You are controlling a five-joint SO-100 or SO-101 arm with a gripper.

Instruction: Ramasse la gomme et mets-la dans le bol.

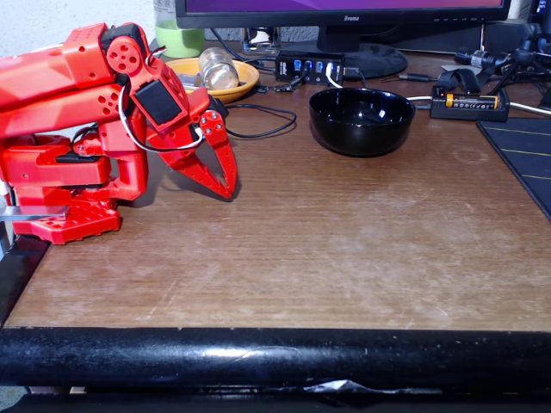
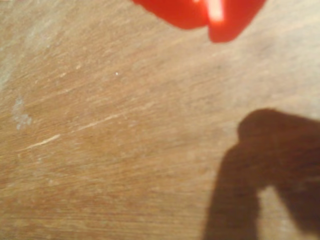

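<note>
The black bowl stands at the back centre of the wooden table in the fixed view, and its inside shows only glossy reflections. The eraser is hidden or out of view. My red arm is folded at the left, with the gripper pointing down so its tips are at or just above the tabletop, well left of the bowl and nearer the front. Its jaws meet at the tip with nothing between them. In the wrist view the red fingertips sit at the top edge over bare wood, and the arm's shadow falls at lower right.
Behind the arm, an orange-yellow dish holds a glass jar. A USB hub, cables, a monitor foot and a battery charger line the back. A dark mat covers the right side. A black bar runs along the front edge.
</note>
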